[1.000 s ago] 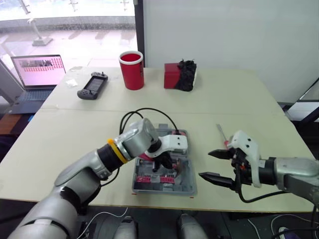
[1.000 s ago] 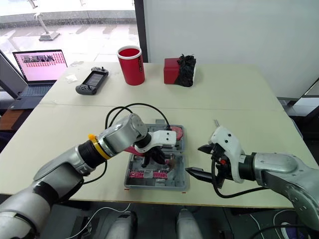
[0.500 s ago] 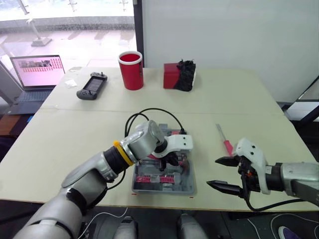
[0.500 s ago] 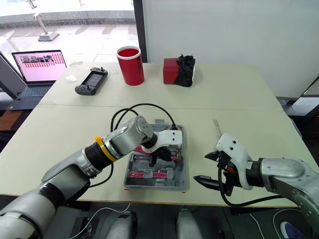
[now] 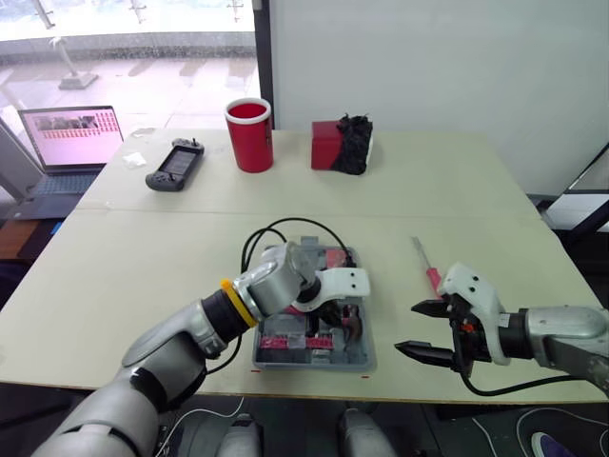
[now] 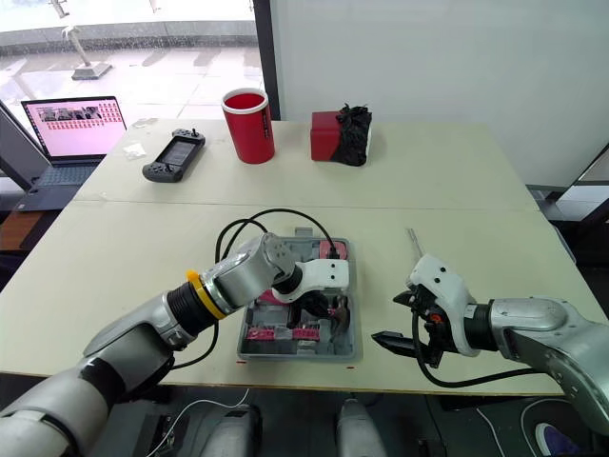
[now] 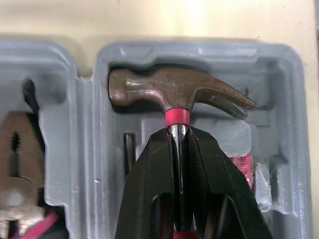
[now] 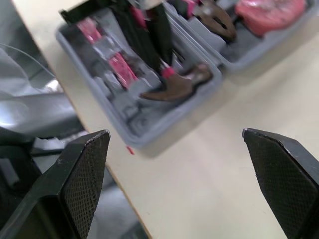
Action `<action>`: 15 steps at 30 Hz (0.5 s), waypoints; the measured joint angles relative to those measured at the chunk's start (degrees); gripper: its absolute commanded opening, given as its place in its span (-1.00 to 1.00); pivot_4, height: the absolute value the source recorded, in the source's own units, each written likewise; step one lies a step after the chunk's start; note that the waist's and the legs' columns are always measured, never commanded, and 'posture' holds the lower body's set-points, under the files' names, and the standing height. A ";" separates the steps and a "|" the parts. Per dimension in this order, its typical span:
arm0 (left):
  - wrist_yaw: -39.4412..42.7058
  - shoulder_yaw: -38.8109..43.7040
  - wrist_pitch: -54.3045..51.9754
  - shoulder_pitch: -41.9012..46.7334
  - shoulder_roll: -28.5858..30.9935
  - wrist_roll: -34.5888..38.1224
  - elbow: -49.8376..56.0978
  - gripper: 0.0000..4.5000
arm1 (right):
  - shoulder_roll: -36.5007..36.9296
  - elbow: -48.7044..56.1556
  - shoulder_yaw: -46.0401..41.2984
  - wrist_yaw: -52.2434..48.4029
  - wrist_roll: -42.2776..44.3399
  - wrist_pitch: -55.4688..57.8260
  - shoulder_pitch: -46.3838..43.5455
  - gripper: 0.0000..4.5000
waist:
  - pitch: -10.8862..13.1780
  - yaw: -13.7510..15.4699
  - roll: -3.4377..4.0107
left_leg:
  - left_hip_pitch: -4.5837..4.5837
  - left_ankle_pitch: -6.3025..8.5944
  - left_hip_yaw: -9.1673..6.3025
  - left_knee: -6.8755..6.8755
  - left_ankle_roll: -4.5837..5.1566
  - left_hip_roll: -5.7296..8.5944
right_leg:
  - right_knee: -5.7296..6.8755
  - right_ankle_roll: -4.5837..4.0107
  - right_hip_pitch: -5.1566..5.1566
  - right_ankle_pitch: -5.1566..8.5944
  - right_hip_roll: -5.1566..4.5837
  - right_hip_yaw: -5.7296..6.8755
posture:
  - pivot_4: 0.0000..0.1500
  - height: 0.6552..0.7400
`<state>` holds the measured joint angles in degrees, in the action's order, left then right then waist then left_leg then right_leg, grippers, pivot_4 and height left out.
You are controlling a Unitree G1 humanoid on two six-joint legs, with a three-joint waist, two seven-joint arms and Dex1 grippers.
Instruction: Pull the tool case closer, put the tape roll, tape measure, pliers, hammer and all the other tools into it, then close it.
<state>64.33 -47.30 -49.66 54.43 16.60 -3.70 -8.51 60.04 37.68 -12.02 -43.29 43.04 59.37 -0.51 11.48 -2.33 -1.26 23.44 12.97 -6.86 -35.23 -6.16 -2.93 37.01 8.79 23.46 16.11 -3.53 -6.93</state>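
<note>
Pale bench point(image 5: 457, 190) is occupied near its front edge by the open grey tool case point(image 5: 314, 360), where the brown-headed, pink-necked hammer point(image 7: 174, 92) is clamped by the left hand point(image 7: 179, 137). The right hand point(image 5: 407, 328) is held wide open beside the case, and a red-handled screwdriver point(image 5: 425, 264) is seen lying beyond it.
</note>
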 measured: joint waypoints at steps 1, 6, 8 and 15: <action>-0.18 -0.01 -0.07 -0.01 -0.09 -0.06 0.02 -0.98 | 0.00 -0.20 0.08 -0.06 -0.24 -0.25 0.00 1.00 | 0.00 0.03 0.00 | 0.00 0.00 0.00 0.00 0.00 0.00 | 0.00 0.00 0.00 0.00 0.00 0.00 | 1.00 1.00; -0.70 -0.21 -0.05 -0.01 -0.30 -0.17 0.20 -0.98 | 0.00 -0.38 0.38 -0.73 -1.22 -0.92 0.00 1.00 | 0.00 0.01 0.01 | 0.00 0.00 0.00 -0.01 0.00 0.00 | 0.00 0.00 -0.01 0.00 0.00 0.00 | 1.00 1.00; -0.76 -0.29 -0.06 -0.01 -0.22 -0.32 0.50 -0.98 | 0.00 -0.74 0.39 -1.05 -1.43 -1.04 -0.01 1.00 | 0.00 -0.01 0.01 | 0.00 0.00 0.00 -0.01 0.00 0.00 | 0.01 0.00 -0.01 0.00 0.00 0.00 | 1.00 1.00; -1.24 0.24 -1.13 -0.02 0.39 -0.42 2.43 0.30 | 0.00 -1.64 1.61 -2.03 -2.35 -1.59 -0.76 1.00 | 0.00 -0.01 0.01 | -0.01 0.00 0.00 -0.01 0.00 0.00 | 0.02 0.01 -0.02 -0.01 0.00 0.00 | 1.00 1.00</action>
<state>63.09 -47.06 -50.79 54.42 16.99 -4.13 -6.08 60.04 36.03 -10.41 -45.32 40.69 57.77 -1.27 11.48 -2.34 -1.26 23.43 12.97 -6.86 -35.24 -6.16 -2.93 37.02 8.80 23.45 16.11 -3.54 -6.93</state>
